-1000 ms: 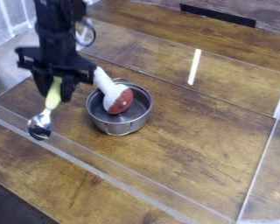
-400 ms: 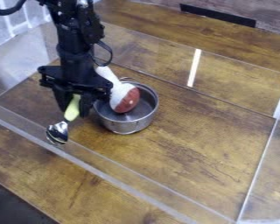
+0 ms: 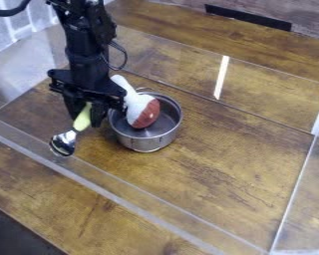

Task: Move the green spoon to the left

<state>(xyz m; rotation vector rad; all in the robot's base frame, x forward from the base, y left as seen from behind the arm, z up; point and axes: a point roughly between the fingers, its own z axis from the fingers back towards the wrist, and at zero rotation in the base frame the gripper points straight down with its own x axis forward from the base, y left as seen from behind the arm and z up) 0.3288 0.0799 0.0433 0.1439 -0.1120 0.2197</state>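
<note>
The green spoon (image 3: 77, 125) has a yellow-green handle and a silver bowl (image 3: 63, 144) at its low end. It hangs tilted just left of the metal pot (image 3: 144, 130), its bowl close to or touching the wooden table (image 3: 215, 169). My black gripper (image 3: 84, 102) comes down from above and is shut on the spoon's handle near its upper end. A white-handled utensil with a red head (image 3: 140, 109) lies in the pot.
Clear acrylic walls (image 3: 149, 214) border the table at the front, left and right. A white strip (image 3: 221, 76) lies on the wood behind the pot. Dark cables trail from the arm at the upper left.
Gripper and spoon shifted right toward the pot over the last second, then edged slightly left and up; the spoon's bowl stays low near the table.
</note>
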